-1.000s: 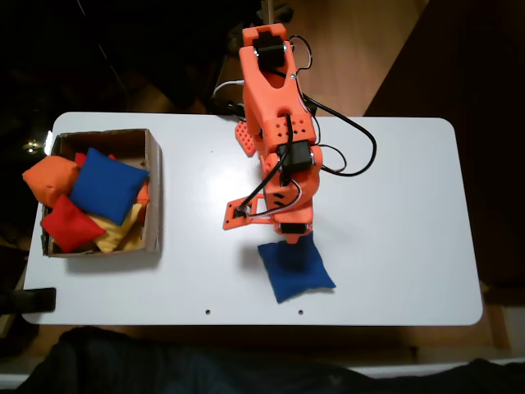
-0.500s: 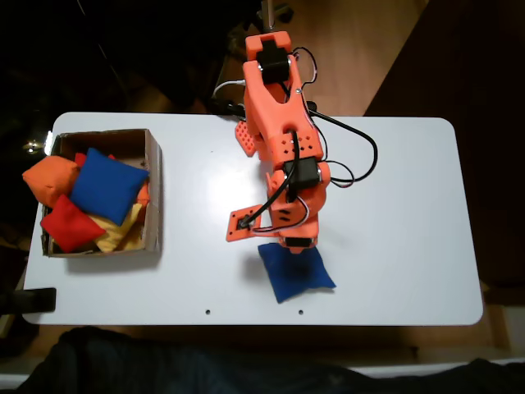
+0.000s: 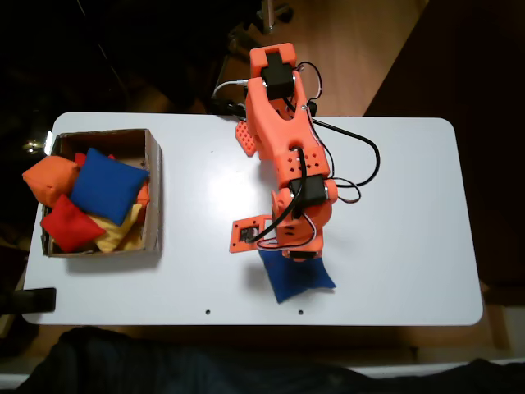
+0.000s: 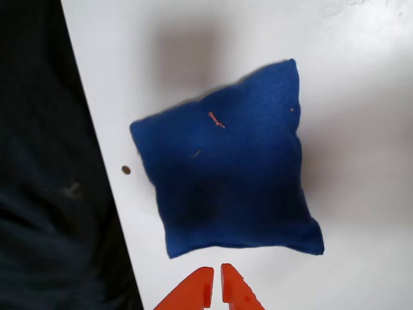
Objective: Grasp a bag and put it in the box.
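Currently the pincer (image 4: 215, 279) has its tips together, empty, just beside the near edge of the bag (image 4: 229, 168). That bag lies flat on the table (image 3: 394, 205), directly ahead, well apart from the box (image 3: 153, 189).

white table (image 3: 410, 213), orange beanbag (image 3: 49, 179), red beanbag (image 3: 70, 223), yellow fabric (image 3: 123, 232)
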`<state>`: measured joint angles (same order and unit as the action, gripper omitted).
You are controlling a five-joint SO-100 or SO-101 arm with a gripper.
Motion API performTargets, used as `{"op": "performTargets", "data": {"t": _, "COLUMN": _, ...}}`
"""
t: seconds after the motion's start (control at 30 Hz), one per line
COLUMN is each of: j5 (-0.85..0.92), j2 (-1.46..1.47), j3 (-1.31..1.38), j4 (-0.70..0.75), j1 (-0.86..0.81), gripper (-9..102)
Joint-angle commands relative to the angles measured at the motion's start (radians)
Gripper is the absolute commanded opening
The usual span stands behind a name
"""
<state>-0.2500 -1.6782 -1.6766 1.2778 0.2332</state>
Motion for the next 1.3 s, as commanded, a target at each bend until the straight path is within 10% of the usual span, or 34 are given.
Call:
{"op": "performTargets", "data": {"t": 0.0, "j5": 0.009, "j2": 0.014, "j3": 0.083, "j4": 0.031, "j1": -0.002, "gripper": 0}}
{"op": "performTargets", "data": {"t": 1.0, "j5": 0.276, "j2": 0.213, "j3": 0.282, "j4": 0.156, "j1": -0.034, "gripper": 1}}
{"op": "performTargets", "data": {"t": 1.27, "j5": 0.485, "j2": 0.225, "j3": 0.284, "j4": 0.176, "j1": -0.032, "gripper": 19}}
